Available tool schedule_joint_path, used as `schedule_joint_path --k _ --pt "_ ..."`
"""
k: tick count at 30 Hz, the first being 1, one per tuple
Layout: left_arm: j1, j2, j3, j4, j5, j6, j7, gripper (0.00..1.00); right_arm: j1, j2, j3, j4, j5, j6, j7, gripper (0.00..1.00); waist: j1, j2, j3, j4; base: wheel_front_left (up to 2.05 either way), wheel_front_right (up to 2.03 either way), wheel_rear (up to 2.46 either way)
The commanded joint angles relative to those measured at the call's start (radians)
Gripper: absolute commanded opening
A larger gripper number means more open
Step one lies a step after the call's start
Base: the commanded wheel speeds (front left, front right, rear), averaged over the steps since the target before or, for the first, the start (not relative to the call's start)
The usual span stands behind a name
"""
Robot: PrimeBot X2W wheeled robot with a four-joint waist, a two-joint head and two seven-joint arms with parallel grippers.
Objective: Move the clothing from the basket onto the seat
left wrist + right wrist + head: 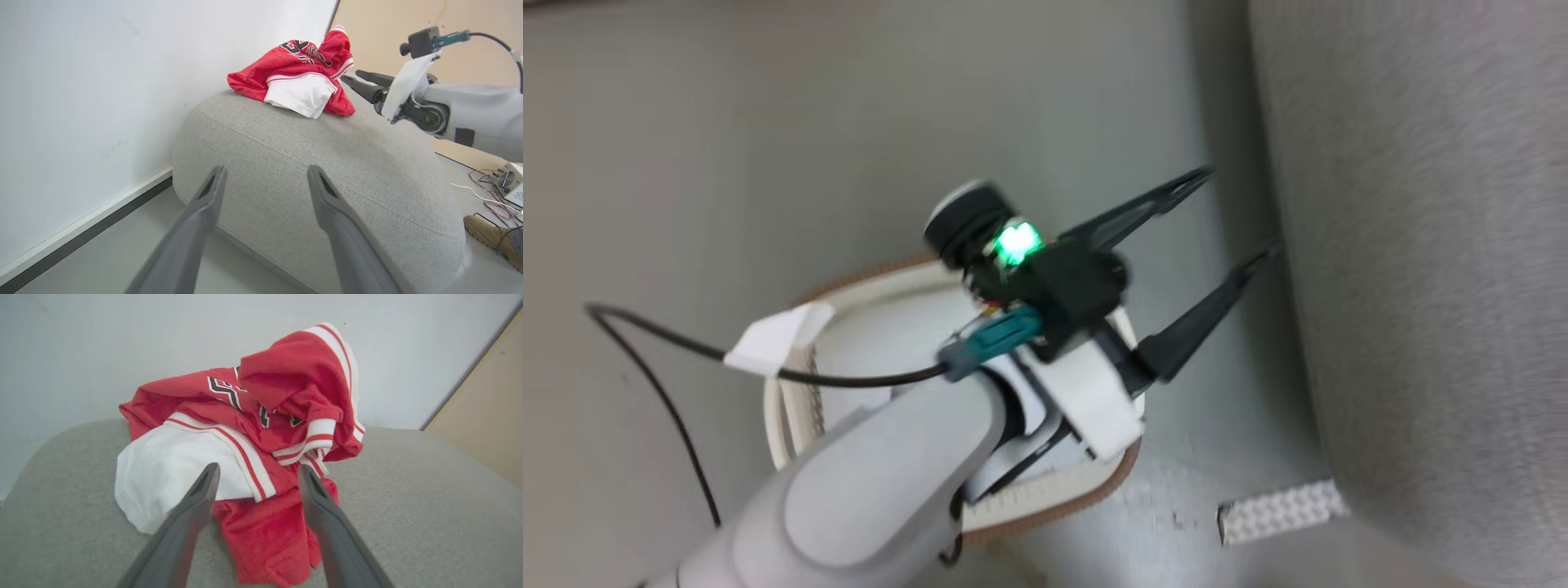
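The clothing (pixel 286 375) is seen heaped on top of the grey woven seat (pixel 327 163), close to the white wall (pixel 81 81). It is made up of bright-red garments, with a white panel turned outward and red-and-white striped trim. Black characters outlined in white are printed on the red fabric, but they are broken up by folds and cannot be read. No brand mark can be made out.

The right gripper (pixel 258 468) is held released, its dark fingers spread and nothing pinched between them. Its tips are placed just beside the pile's near edge; whether the cloth is touched cannot be told.

The left gripper (pixel 1241 207) is likewise held released and is holding nothing. It is raised above the floor beside the seat, well apart from the garments. The cream basket (pixel 866 287) with its brown rim is seen on the floor beneath the left forearm, near the seat. A green light (pixel 1017 242) is lit on that wrist.

A tan boot (pixel 490 241) and loose wires (pixel 486 183) are seen on the floor at the seat's far side.
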Motion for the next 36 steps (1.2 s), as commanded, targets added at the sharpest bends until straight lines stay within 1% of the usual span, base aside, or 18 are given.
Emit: schedule_joint_path --k 1,3,5,9,13,15,16,18,19,21,23,24,26,28,30,32,34,36 --pt "0.044 0.007 0.006 0.013 -0.024 0.009 -0.018 1.0 0.063 0.005 0.025 -0.025 0.017 -0.003 -0.011 1.0 0.0 0.0 -0.13 0.001 0.0 0.0 0.0" --pt "0.095 0.013 0.013 0.038 -0.044 0.027 -0.043 1.0 0.149 0.011 0.063 -0.067 0.025 -0.003 -0.019 1.0 0.0 0.0 -0.201 0.011 0.0 0.0 0.0" --pt "0.154 0.024 0.022 0.07 -0.064 0.052 -0.065 1.0 0.233 0.033 0.097 -0.117 0.046 -0.003 -0.027 1.0 0.0 0.0 -0.274 0.026 0.0 0.0 0.0" --pt "0.274 0.01 0.041 0.123 -0.113 0.101 -0.115 1.0 0.419 0.041 0.144 -0.21 0.065 -0.003 -0.032 1.0 0.0 0.0 -0.409 0.083 0.0 0.0 0.0" --pt "0.387 0.011 0.062 0.181 -0.154 0.146 -0.163 1.0 0.579 0.098 0.169 -0.285 0.084 -0.003 -0.033 1.0 0.0 0.0 -0.524 0.146 0.0 0.0 0.0" --pt "0.435 0.017 0.071 0.2 -0.17 0.163 -0.177 1.0 0.648 0.118 0.186 -0.317 0.092 -0.003 -0.034 1.0 0.0 0.0 -0.571 0.176 0.0 0.0 0.0" --pt "0.435 0.017 0.071 0.2 -0.17 0.163 -0.177 1.0 0.648 0.118 0.186 -0.317 0.092 -0.003 -0.034 1.0 0.0 0.0 -0.571 0.176 0.0 0.0 0.0" --pt "0.513 0.037 0.093 0.23 -0.198 0.19 -0.2 1.0 0.73 0.158 0.221 -0.356 0.093 -0.003 -0.034 1.0 0.0 0.0 -0.631 0.213 0.0 0.0 0.0" --pt "0.513 0.037 0.093 0.23 -0.198 0.19 -0.2 1.0 0.73 0.158 0.221 -0.356 0.093 -0.003 -0.034 1.0 0.0 0.0 -0.631 0.213 0.0 0.0 0.0" --pt "0.563 0.048 0.105 0.252 -0.204 0.203 -0.217 1.0 0.777 0.183 0.235 -0.374 0.092 -0.003 -0.034 1.0 0.0 0.0 -0.673 0.238 0.0 0.0 0.0" --pt "0.613 0.062 0.122 0.271 -0.208 0.226 -0.227 1.0 0.818 0.208 0.244 -0.389 0.078 -0.003 -0.034 1.0 0.0 0.0 -0.702 0.255 0.0 0.0 0.0" --pt "0.638 0.059 0.139 0.274 -0.223 0.234 -0.232 1.0 0.831 0.221 0.245 -0.398 0.07 -0.003 -0.035 1.0 0.0 0.0 -0.71 0.263 0.0 0.0 0.0" --pt "0.683 0.07 0.162 0.285 -0.213 0.25 -0.239 1.0 0.861 0.245 0.248 -0.405 0.058 -0.003 -0.035 1.0 0.0 0.0 -0.726 0.276 0.0 0.0 0.0" --pt "0.726 0.067 0.196 0.288 -0.217 0.256 -0.245 1.0 0.885 0.258 0.257 -0.403 0.041 -0.003 -0.035 1.0 0.0 0.0 -0.739 0.281 0.0 0.0 0.0" --pt "0.759 0.065 0.238 0.271 -0.186 0.255 -0.246 1.0 0.897 0.272 0.261 -0.398 0.021 -0.003 -0.035 1.0 0.0 0.0 -0.75 0.281 0.0 0.0 0.0" --pt "0.826 0.052 0.31 0.246 -0.131 0.235 -0.245 1.0 0.915 0.288 0.269 -0.388 0.0 -0.003 -0.035 1.0 0.0 0.0 -0.763 0.273 0.0 0.0 0.0" --pt "0.846 0.045 0.331 0.239 -0.111 0.226 -0.245 1.0 0.917 0.293 0.271 -0.382 0.001 -0.003 -0.035 1.0 0.0 0.0 -0.766 0.269 0.0 0.0 0.0" --pt "0.874 0.032 0.377 0.223 -0.072 0.206 -0.245 1.0 0.918 0.299 0.279 -0.373 -0.005 -0.003 -0.035 1.0 0.0 0.0 -0.769 0.258 0.0 0.0 0.0"
